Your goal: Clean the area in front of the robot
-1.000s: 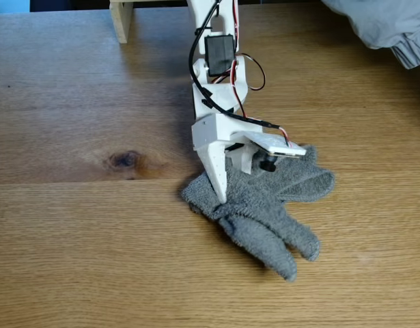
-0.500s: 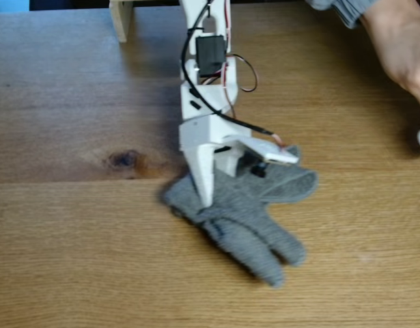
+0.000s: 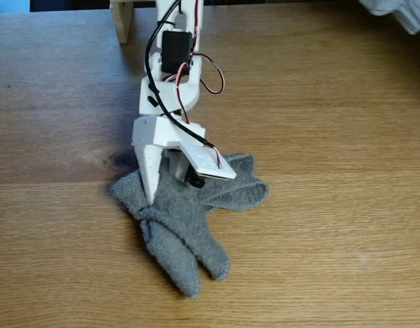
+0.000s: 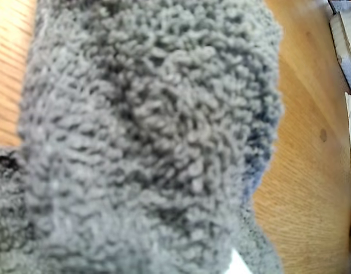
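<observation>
In the fixed view the white robot arm (image 3: 165, 133), with its black servo block and red and black wires, reaches down onto the oak tabletop (image 3: 319, 205). Its pointed gripper (image 3: 151, 199) is shut on a small grey terry cloth (image 3: 189, 239), which bunches at the fingertip and trails toward the lower right. The cloth lies flat on the wood, left of centre. The dark knot (image 3: 118, 160) peeks out just left of the gripper. In the wrist view the grey cloth (image 4: 146, 131) sits close to the lens, with bare tabletop (image 4: 295, 171) to its right.
A pale wooden post (image 3: 121, 20) stands at the back left behind the arm. A bit of grey fabric (image 3: 401, 14) shows at the top right corner. Open wood stretches left, right and in front of the cloth.
The arm has swept left across the table, dragging the cloth with it up to the knot. The hand seen at the top right half a second ago has pulled back.
</observation>
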You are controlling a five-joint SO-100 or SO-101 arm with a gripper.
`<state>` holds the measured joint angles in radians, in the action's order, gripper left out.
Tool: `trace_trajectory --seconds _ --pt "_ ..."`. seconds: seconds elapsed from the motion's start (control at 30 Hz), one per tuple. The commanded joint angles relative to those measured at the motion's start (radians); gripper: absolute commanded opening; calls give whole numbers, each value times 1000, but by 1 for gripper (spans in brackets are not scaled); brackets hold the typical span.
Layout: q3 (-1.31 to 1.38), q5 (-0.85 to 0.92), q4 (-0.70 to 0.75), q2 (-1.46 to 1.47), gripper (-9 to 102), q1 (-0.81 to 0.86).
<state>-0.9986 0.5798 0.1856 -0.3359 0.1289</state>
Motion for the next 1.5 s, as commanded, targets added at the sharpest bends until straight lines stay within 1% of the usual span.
trace_trajectory --seconds 0.0,0.17,0.27,0.33,0.37,0.47,0.63,0.77,0.87,0.93,1.0,1.1,1.2,1.3,1.37,1.47 --pt "-3 -44 23 -78 0 -146" --pt "-3 -61 -3 -74 0 -264" --pt "-3 -118 49 -127 0 -273" --pt "-3 -186 120 -219 0 -233" --pt "-3 -225 183 -284 0 -204" --pt "-3 -328 433 -480 0 -112" --pt "-5 -439 931 -752 0 12" --pt "-6 -503 1272 -904 0 86" --pt "-6 -523 1470 -973 0 117" --pt "-8 -520 1545 -1006 0 144" --pt "-9 -502 1572 -1040 0 186" --pt "-58 -436 1566 -1095 0 270" --pt "-163 -353 1565 -1140 0 382" --pt "-327 -301 1536 -1158 0 497" --pt "-457 -275 1466 -1160 0 557" --pt "-670 -233 1249 -1149 0 632"
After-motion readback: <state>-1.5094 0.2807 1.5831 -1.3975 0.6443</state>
